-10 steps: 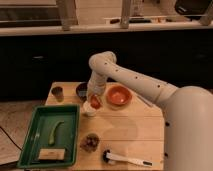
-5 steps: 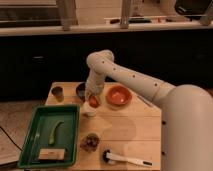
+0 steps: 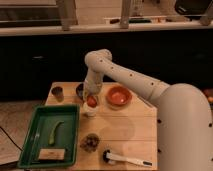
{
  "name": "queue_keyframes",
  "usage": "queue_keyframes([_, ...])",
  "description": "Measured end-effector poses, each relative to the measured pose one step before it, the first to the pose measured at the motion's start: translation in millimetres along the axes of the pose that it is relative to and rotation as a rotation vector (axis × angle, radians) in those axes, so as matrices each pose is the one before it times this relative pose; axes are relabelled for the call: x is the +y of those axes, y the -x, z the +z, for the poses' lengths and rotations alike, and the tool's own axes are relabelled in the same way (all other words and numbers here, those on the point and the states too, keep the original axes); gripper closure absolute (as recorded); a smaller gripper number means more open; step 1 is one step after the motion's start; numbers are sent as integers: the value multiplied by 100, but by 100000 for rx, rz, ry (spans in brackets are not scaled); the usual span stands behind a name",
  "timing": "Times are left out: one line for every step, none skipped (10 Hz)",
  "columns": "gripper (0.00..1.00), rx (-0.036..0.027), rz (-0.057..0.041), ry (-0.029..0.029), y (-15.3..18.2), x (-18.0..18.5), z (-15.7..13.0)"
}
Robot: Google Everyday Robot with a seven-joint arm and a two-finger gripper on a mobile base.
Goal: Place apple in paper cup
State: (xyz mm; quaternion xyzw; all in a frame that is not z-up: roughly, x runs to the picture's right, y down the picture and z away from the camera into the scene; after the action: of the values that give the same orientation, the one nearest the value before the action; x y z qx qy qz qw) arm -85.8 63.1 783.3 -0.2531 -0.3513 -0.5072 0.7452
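The apple (image 3: 92, 101) is a small red-orange fruit held just over the mouth of the white paper cup (image 3: 90, 111), which stands on the wooden table (image 3: 130, 131) left of centre. My gripper (image 3: 91, 97) reaches down from the white arm and sits right on top of the apple, directly above the cup. The cup's lower wall shows below the apple; its inside is hidden.
An orange-red bowl (image 3: 119, 96) sits right of the cup. A dark bowl (image 3: 80, 90) and a small dark brown cup (image 3: 57, 92) stand behind and left. A green tray (image 3: 35, 150) holds a green pepper (image 3: 55, 132). A snack cup (image 3: 90, 142) and a white brush (image 3: 125, 159) lie near the front.
The gripper with the apple has shifted slightly and stays over the white cup; the arm's elbow has moved a little left.
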Motion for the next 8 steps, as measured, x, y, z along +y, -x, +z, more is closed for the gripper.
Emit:
queue_keyframes([100,-202,-542,280,0,-48,31])
queue_keyframes([100,-230,-580,235,23,-63,32])
queue_keyframes([100,-313,-393,148,9,-68,44])
queue_keyframes([98,-463,-403,130,36,-118,78])
queue_keyframes([90,-581,-389,418,56,-145,99])
queue_keyframes([80,-355,-273,234,75,-165,94])
queue_keyframes([70,-260,-54,85,46,-43,72])
queue_keyframes([60,-128,4,119,46,61,57])
